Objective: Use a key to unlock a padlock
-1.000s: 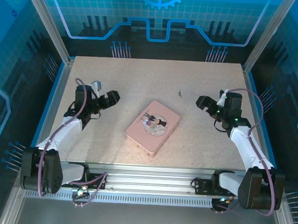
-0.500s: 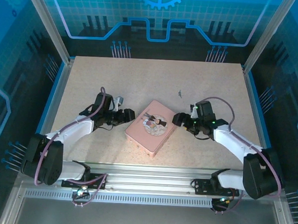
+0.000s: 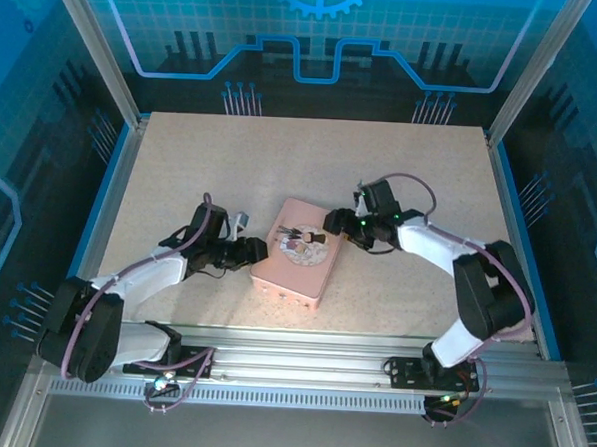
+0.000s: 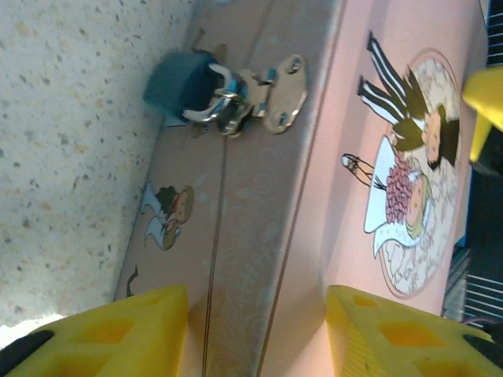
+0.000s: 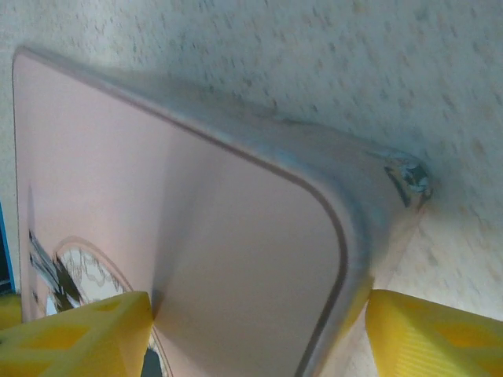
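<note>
box [image 3: 299, 256] on table [image 3: 232, 160] | padlock [image 4: 182, 82] on box side | left end effector [image 3: 253, 251] left of box | right end effector [image 3: 336, 223] far-right corner

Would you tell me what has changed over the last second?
Both arms swung inward to the pink box: the left gripper now straddles its left edge near the padlock, the right gripper its far right corner. The box turned slightly, far end shifting left. It remains flat on the table.

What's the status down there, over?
Left gripper open, straddling pink box front. Right gripper open at box corner. Padlock hanging on clasp, untouched.
</note>
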Robot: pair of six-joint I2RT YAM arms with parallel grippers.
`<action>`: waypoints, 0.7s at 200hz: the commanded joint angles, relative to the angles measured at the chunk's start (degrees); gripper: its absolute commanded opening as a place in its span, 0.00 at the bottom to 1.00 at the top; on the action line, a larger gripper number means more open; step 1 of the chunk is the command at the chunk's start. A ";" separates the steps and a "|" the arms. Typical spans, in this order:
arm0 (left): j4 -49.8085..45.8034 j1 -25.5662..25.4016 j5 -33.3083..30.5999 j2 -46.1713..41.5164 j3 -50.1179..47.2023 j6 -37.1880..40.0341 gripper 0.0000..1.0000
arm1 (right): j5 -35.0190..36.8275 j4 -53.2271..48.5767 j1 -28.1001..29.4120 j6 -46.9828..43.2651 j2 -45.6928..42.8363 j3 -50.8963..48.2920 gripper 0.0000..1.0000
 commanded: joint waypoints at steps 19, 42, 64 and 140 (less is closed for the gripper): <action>1.79 -3.54 0.80 -4.01 -3.54 -5.24 0.48 | -2.07 -3.54 2.86 -3.09 9.72 13.20 0.71; 2.87 -6.26 -0.84 -4.07 -3.94 -7.03 0.48 | -3.10 -6.40 3.33 -4.11 14.82 20.39 0.71; 4.64 -8.51 -2.21 -3.82 -3.78 -8.57 0.49 | -2.87 -9.49 3.50 -5.67 17.99 25.88 0.72; -11.62 -8.99 -12.28 -9.90 3.30 -5.14 0.81 | 6.88 -20.93 1.94 -9.84 8.43 24.82 0.99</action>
